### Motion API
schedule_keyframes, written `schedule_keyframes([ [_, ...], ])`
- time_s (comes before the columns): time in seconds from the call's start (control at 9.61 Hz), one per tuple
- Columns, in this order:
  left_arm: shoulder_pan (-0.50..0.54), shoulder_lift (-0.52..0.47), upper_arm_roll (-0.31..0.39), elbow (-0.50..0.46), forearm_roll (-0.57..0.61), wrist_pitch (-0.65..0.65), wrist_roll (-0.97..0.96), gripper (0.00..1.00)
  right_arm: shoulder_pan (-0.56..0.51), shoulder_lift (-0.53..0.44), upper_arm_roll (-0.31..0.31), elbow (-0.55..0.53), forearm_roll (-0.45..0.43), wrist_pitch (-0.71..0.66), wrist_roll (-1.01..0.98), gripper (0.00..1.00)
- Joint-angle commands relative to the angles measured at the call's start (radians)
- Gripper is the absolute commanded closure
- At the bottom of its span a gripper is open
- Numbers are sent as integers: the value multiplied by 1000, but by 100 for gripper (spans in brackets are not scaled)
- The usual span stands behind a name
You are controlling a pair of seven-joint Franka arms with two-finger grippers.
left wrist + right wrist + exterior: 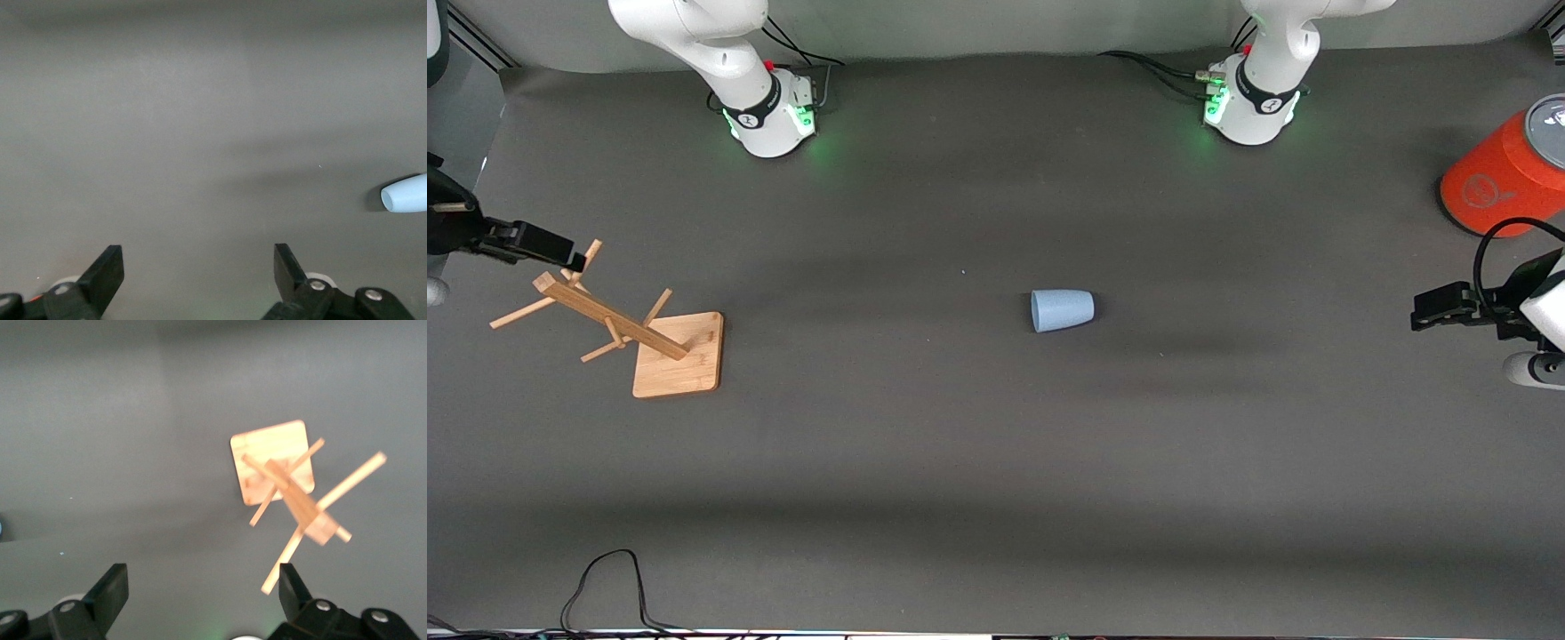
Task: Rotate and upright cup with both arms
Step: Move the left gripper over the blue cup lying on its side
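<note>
The pale-blue cup [1063,310] lies on its side on the dark mat in the middle of the table, its wider rim toward the right arm's end. It also shows at the edge of the left wrist view [405,194], narrow end first. My left gripper [1421,316] hangs open and empty over the left arm's end of the table, well apart from the cup; its jaws stand wide in the left wrist view [198,257]. My right gripper [576,260] is open and empty above the wooden rack, jaws wide in the right wrist view [203,577].
A wooden peg rack [605,316] on a square base stands at the right arm's end, also in the right wrist view [293,490]. A large orange cylinder with a grey top [1507,173] stands at the left arm's end. A black cable [605,578] lies near the front edge.
</note>
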State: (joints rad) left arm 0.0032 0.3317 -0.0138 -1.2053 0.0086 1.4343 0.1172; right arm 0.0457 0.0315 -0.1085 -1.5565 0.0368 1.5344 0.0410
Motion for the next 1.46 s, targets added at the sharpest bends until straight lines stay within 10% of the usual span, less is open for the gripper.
schedule_keyframes([
  [0.0, -44, -2, -1, 13, 19, -67, -4, 0, 5, -19, 9, -25, -20, 68, -96, 0],
  [0.94, -628, 219, -3, 7, 114, 58, -609, 0, 10, -8, 9, -25, -23, 93, -102, 0],
  [1.35, -773, 455, 0, 171, 175, 84, -688, 0, 8, -8, 9, -31, -23, 93, -102, 0],
])
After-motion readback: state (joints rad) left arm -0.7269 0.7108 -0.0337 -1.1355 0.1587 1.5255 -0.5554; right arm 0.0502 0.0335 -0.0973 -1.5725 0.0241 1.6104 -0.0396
